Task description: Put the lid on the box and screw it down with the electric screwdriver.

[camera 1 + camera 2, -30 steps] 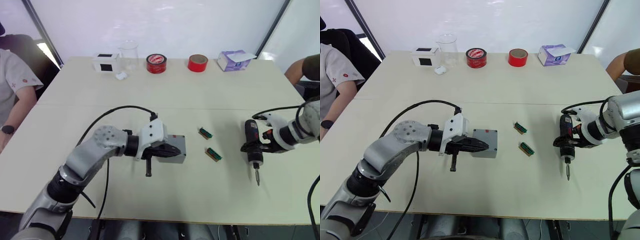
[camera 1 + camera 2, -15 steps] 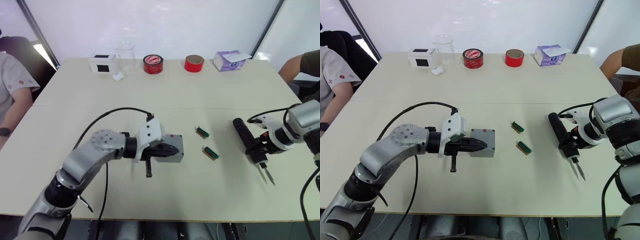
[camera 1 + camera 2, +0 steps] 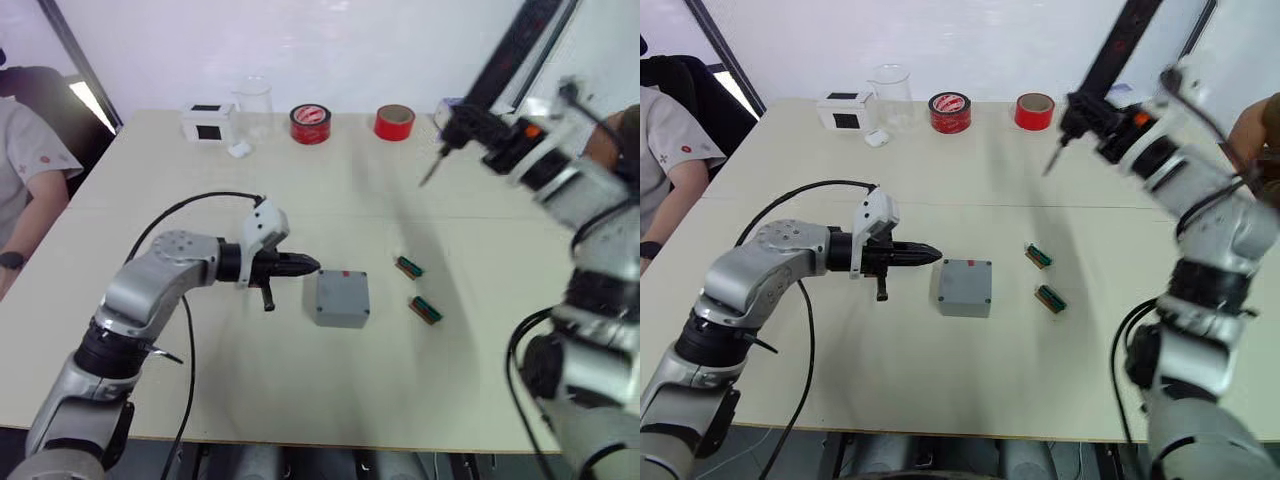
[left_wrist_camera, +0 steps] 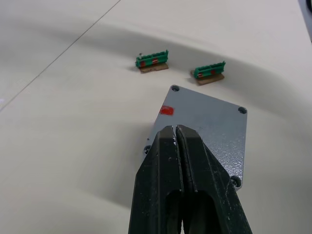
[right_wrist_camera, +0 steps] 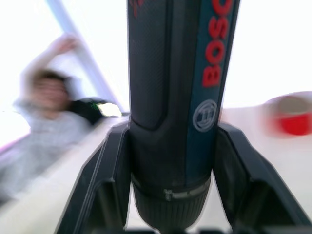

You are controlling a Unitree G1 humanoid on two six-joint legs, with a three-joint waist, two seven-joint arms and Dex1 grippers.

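Note:
The grey box (image 3: 341, 320) sits mid-table with the lid (image 3: 341, 290) lying flat on top, its red mark (image 4: 166, 110) at the far edge and screws in its corners. My left gripper (image 3: 310, 265) is shut and empty, its tips just left of the box at lid height. My right gripper (image 3: 1108, 128) is raised high over the back right of the table, shut on the black electric screwdriver (image 5: 180, 97). The bit (image 3: 1052, 160) points down and to the left, in the air.
Two green circuit boards (image 3: 410, 267) (image 3: 427, 309) lie right of the box. Along the back edge stand a white box with a black square (image 3: 209, 123), a clear beaker (image 3: 254, 100) and two red tape rolls (image 3: 311, 124) (image 3: 394, 122). A person (image 3: 20, 170) sits at the left.
My right arm has swung the screwdriver from low over the table's right side up high toward the back. My left gripper has drawn back left, off the box. The camera shifted.

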